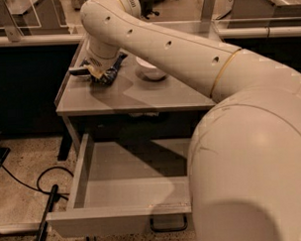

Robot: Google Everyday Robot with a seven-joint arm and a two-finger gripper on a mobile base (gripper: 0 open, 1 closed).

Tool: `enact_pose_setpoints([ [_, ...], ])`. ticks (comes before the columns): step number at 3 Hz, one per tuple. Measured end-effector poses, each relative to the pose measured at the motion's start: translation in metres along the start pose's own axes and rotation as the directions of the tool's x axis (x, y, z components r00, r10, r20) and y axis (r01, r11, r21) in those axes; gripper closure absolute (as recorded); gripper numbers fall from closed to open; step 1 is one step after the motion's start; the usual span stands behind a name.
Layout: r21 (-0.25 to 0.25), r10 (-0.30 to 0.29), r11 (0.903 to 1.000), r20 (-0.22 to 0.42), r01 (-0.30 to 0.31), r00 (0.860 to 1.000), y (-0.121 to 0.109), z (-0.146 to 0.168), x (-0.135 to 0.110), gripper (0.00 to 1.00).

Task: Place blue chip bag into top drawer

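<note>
The blue chip bag (109,74), small, crinkly dark foil with white patches, is pinched in the arm's gripper (92,71) over the rear left of the flat grey tabletop (139,95). Just beside it to the right sits a round white bowl (149,69). Below, the top drawer (119,222), wide, shallow grey metal, stands pulled out, its dark bail handle (168,224) facing me.

Gripper (92,71) is over the back-left of the worktop (135,95), close to the left edge and right at the blue chip bag (111,73). The bag sticks out toward the white bowl (150,70), which sits near the back, mid-width. Top drawer (119,218) is open below the front edge, with a dark handle (168,226) on its front panel.
</note>
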State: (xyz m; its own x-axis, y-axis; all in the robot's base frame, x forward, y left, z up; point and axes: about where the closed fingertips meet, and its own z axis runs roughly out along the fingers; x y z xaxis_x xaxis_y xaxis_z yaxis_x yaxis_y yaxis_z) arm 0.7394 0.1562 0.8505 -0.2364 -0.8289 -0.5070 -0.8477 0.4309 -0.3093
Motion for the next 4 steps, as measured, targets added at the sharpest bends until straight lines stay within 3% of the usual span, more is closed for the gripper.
enact_pose_setpoints([
  [1, 0.000, 0.000, 1.0000, 0.000, 0.000, 1.000, 0.000, 0.000, 0.000, 1.00],
  [2, 0.009, 0.005, 0.9999, 0.047, -0.005, 0.999, 0.000, -0.012, -0.008, 1.00],
  [4, 0.040, 0.018, 0.9989, 0.157, -0.024, 0.987, 0.007, -0.070, -0.011, 1.00],
])
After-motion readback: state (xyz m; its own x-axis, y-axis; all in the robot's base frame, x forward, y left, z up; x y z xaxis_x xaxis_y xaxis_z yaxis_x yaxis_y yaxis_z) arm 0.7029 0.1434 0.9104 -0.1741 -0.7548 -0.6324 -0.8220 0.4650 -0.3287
